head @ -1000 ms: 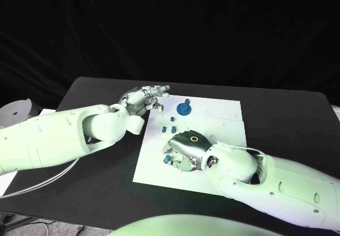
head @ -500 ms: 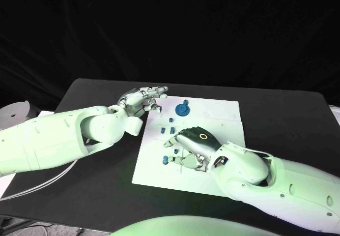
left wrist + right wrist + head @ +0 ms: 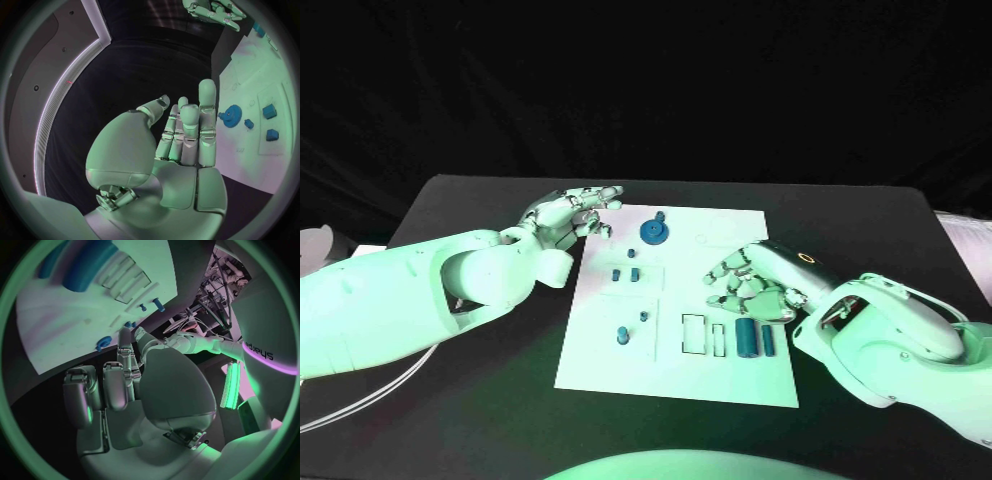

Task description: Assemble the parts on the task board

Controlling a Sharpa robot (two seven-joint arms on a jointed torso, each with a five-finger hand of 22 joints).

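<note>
1. The right hand (image 3: 750,280) hovered over the right part of the task board (image 3: 733,375), its fingers curled in toward the palm with nothing seen in them; in the right wrist view the same hand (image 3: 134,390) showed bent fingers and no part between them
2. The left hand (image 3: 567,213) sat at the board's far left corner over the black table (image 3: 473,200), fingers nearly straight and close together, holding nothing; the left wrist view showed that hand (image 3: 181,135) flat and free of any part
3. The board was a flat white rectangular plate with shallow outlined slots
4. A blue gear (image 3: 653,232) lay near the board's far edge, just beside the left hand's fingertips
5. Small blue pegs (image 3: 626,273) stood in the board's left half, with 2 more lower down (image 3: 622,336)
6. 2 long blue bars (image 3: 754,338) lay side by side in slots near the right hand's wrist
7. The word "sharpa" could be read on the white arm (image 3: 259,350) in the right wrist view
</note>
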